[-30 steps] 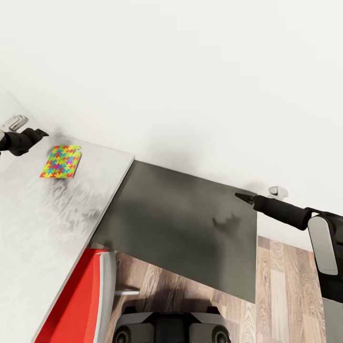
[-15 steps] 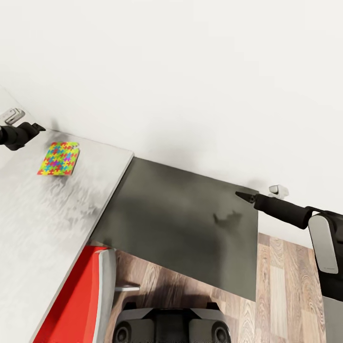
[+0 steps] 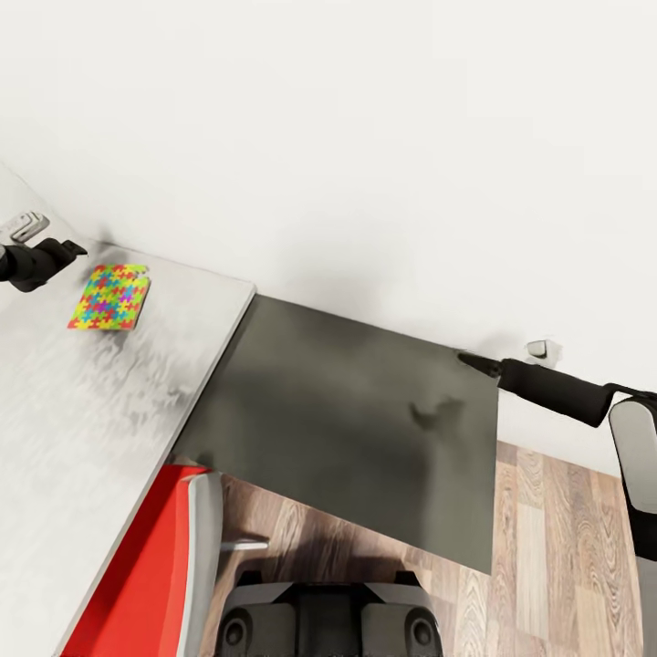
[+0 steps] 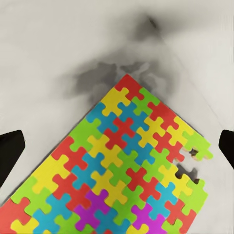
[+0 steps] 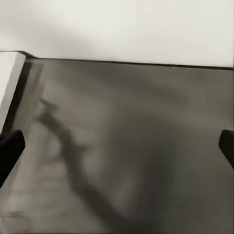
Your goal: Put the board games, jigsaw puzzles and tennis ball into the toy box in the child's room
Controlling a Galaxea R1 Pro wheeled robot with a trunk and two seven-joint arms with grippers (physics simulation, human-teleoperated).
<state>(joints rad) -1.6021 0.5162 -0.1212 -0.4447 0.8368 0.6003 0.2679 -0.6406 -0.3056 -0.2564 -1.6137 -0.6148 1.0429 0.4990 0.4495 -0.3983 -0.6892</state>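
With the left gripper jaws spread, apparently above the jigsaw puzzle, centre both fingers over its edges before closing; the right gripper idles, jaws parted.

Beneath your left gripper only the jigsaw puzzle occupies the table; beneath your right gripper the dark wing lies bare.

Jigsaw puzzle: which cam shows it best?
Left wrist view. The jigsaw puzzle lies close below the open left pincer, with single pieces and a notch in one edge legible. The head view gives it small on the light table. The right wrist view looks at the dark wing.
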